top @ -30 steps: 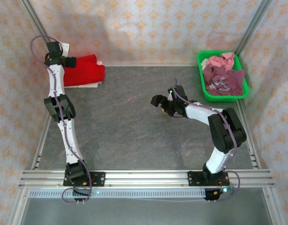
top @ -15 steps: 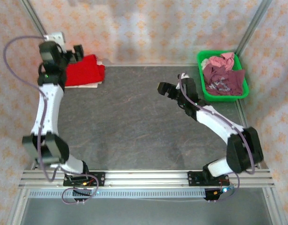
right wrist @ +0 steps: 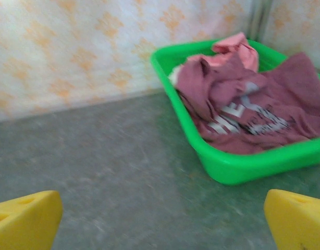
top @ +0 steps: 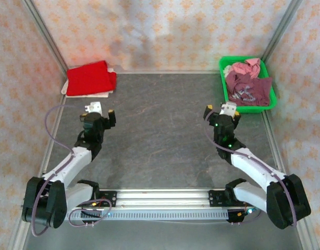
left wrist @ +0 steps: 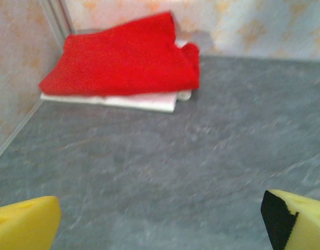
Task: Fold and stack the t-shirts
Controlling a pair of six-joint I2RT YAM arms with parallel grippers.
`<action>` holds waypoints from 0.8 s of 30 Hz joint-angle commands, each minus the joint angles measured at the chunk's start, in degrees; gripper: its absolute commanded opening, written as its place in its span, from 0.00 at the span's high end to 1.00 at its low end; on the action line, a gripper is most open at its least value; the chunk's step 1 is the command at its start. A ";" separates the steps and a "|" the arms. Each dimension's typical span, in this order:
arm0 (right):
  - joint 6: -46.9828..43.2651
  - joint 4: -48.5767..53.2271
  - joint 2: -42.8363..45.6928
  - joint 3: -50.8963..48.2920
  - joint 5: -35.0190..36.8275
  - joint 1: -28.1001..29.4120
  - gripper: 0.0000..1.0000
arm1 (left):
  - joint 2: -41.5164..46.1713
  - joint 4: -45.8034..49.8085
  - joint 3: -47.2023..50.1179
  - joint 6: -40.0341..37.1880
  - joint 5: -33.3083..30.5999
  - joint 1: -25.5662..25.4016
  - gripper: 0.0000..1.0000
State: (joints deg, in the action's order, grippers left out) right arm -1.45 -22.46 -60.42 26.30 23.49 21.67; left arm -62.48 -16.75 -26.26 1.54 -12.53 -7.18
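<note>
While both arms move well above the table, I have the left gripper (top: 100, 111) spread wide and empty, facing the folded red t-shirt (left wrist: 123, 60). That shirt lies on top of the cream-white t-shirt (left wrist: 149, 101) in the far left corner of the table (top: 155, 140). The right gripper (top: 221, 110) is spread wide too, holding nothing, and looks toward the green basket (right wrist: 238, 169) in the far right corner. There the maroon t-shirt (right wrist: 264, 114) with pale print lies crumpled against the pink t-shirt (right wrist: 235, 47) (whether more cloth hides beneath them I cannot tell).

My worry is the heap: the two tees overlap, so one pinch could lift both at once. The basket looks light, so a finger striking its wall, or cloth catching on the rim, could drag or tip it. On the left, a careless reach could shove the red tee off its stack.
</note>
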 commanded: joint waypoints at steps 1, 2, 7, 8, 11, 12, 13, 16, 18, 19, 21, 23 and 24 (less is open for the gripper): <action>-3.78 0.52 2.51 -1.72 6.90 -1.09 0.01 | -1.53 -8.83 1.91 -3.85 -10.49 -0.13 0.00; -3.50 1.31 2.88 -2.17 6.65 -1.74 0.01 | -2.33 -8.35 1.70 -3.85 -11.64 -0.03 0.00; 3.26 2.79 1.89 -4.58 1.75 -8.71 0.01 | -7.83 -11.46 1.75 -2.64 -9.41 0.99 0.00; 4.15 1.51 1.30 -5.29 0.27 -10.10 0.01 | -8.91 -11.88 1.55 -2.25 -8.72 1.23 0.00; 4.10 -4.55 -1.89 -7.19 -2.12 -12.47 0.01 | -12.28 -12.37 0.14 -1.29 -8.33 1.79 0.00; 3.91 -5.93 -3.33 -7.15 -2.84 -13.26 0.01 | -13.38 -13.00 -0.20 -0.81 -7.79 2.17 0.00; 3.83 -7.35 -4.89 -7.22 -3.82 -14.08 0.01 | -14.47 -13.10 -0.77 0.07 -6.61 2.87 0.00; 4.34 -11.89 -9.29 -7.23 -7.51 -16.94 0.01 | -18.59 -17.85 -0.71 1.29 -3.17 3.93 0.00; 4.24 -16.47 -11.98 -7.63 -10.28 -18.68 0.01 | -20.48 -19.10 -0.94 0.51 -2.00 3.67 0.00; 3.83 -19.74 -13.30 -8.18 -12.06 -19.33 0.01 | -21.17 -20.49 -0.38 0.16 -1.25 3.66 0.00; 1.66 -23.86 -15.45 -8.46 -15.18 -19.82 0.01 | -21.56 -24.02 1.56 -0.35 0.06 3.53 0.00; 0.17 -27.70 -17.87 -8.76 -17.49 -19.91 0.01 | -23.07 -32.11 5.17 -1.49 2.04 3.50 0.00; -0.26 -29.91 -19.45 -9.24 -18.61 -19.91 0.01 | -22.33 -31.94 5.77 -1.72 3.11 3.40 0.00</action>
State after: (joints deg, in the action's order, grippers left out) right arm 0.60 -41.69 -76.99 18.20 10.90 2.02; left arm -84.29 -39.09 -23.66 0.99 -12.69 -3.64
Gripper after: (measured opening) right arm 0.993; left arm 0.992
